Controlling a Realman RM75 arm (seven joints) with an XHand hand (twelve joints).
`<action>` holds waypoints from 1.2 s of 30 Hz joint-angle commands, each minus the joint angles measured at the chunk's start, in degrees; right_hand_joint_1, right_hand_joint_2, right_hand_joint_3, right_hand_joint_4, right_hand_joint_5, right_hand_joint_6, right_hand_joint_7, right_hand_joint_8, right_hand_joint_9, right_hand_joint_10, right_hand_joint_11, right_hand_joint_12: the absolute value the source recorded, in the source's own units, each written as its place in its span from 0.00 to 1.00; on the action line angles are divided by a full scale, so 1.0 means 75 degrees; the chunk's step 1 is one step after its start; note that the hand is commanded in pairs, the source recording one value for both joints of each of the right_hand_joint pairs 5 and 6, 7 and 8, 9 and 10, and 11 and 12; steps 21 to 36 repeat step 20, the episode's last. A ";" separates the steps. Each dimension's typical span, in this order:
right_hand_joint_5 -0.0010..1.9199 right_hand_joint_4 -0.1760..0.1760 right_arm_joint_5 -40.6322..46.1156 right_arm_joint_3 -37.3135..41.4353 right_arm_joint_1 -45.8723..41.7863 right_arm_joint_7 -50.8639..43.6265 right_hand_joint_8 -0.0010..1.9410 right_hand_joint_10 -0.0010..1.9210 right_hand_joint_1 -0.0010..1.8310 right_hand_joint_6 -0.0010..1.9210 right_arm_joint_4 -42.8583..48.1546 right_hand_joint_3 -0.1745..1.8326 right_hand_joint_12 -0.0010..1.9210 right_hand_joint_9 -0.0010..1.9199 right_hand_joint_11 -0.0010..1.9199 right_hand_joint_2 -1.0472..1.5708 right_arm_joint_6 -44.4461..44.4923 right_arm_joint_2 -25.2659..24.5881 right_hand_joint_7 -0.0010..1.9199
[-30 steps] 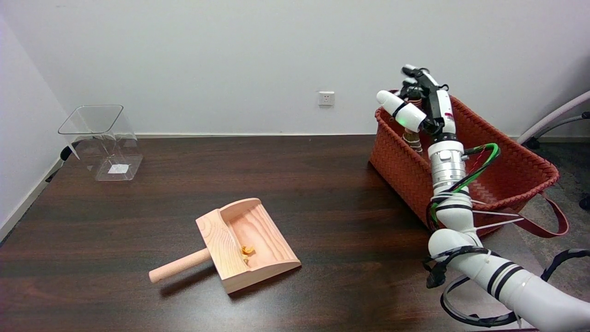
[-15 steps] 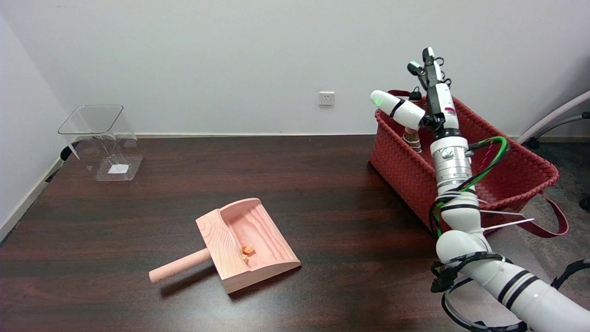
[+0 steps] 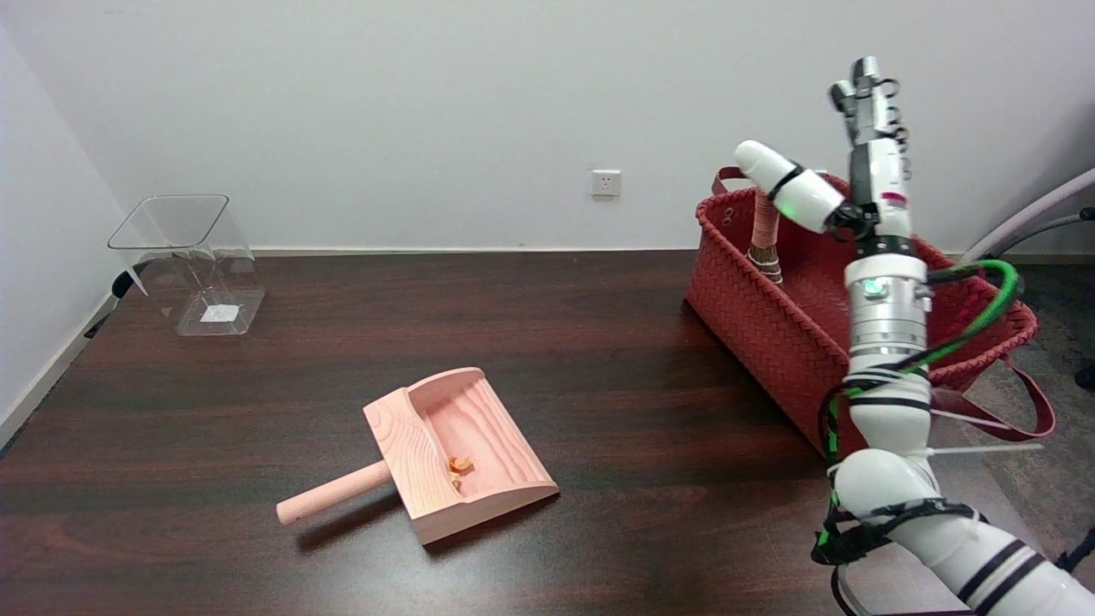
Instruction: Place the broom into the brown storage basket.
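Only the top of the broom [image 3: 764, 233] shows; the rest hides inside the brown basket [image 3: 770, 325] at the table's [image 3: 599, 342] far right corner. The right hand [image 3: 860, 171] is up above the basket, fingers spread, holding nothing. A wooden dustpan [image 3: 445, 453] lies near the front edge, and a clear bin [image 3: 192, 261] stands at the far left corner.

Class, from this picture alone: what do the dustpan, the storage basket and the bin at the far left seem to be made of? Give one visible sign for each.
Dustpan: pale unpainted wood, matte; grain lines show on its side and floor.
Storage basket: reddish-brown woven strips, perhaps plastic or faux leather; a regular plaited pattern covers its walls.
Bin: clear rigid plastic, probably acrylic; the wall and table show through it.
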 commanded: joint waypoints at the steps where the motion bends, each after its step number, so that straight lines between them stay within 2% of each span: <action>1: 0.00 0.50 0.0258 0.0619 -0.1425 -0.0958 0.10 0.00 0.38 0.00 0.0824 0.00 0.00 0.00 0.00 0.70 0.2272 -0.0045 0.10; 11: 0.00 0.50 0.0720 0.0976 -0.1512 -0.0937 0.10 0.00 0.37 0.00 -0.0223 0.00 0.00 0.00 0.00 0.73 0.2634 -0.0092 0.10; 18: 0.00 0.50 0.0847 0.0933 -0.1473 -0.0861 0.11 0.00 0.38 0.00 -0.0523 0.00 0.00 0.00 0.00 0.74 0.2709 -0.0056 0.11; 36: 0.00 0.50 0.0920 0.0933 -0.1461 -0.0768 0.11 0.00 0.38 0.00 -0.0577 0.00 0.00 0.00 0.00 0.74 0.2688 -0.0045 0.11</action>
